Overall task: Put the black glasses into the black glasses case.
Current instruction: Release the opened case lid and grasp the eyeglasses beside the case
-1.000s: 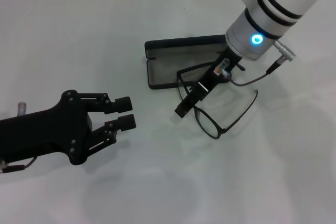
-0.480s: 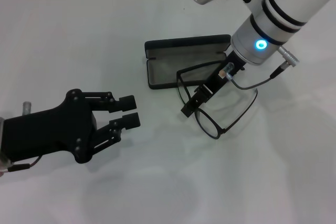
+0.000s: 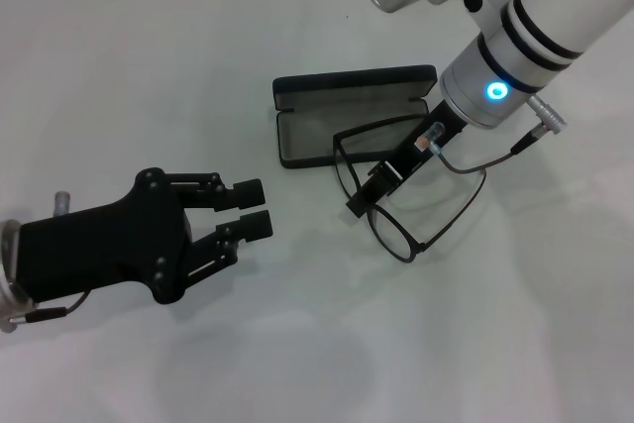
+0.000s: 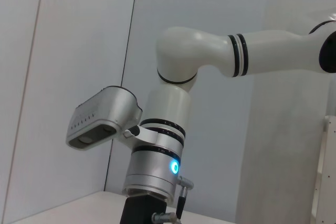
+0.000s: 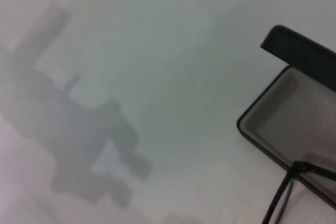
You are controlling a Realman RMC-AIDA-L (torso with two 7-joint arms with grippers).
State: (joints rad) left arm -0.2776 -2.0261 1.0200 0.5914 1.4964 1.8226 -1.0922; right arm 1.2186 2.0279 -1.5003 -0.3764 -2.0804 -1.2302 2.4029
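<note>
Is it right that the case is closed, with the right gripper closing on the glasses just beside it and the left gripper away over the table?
Not quite: the case is open. The head view shows its lid raised and the grey lining bare. The rest holds: the right gripper is closing on the glasses just beside it, and the left gripper is away over the table.

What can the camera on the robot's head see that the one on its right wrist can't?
Only the head view shows both grippers: the left gripper over the table, and the right gripper at the frame of the black glasses, whose whole shape shows there. Only the right wrist view shows the case's grey lining close up, plus an arm's blurred shadow on the table. Both show the open black glasses case and part of the glasses.
</note>
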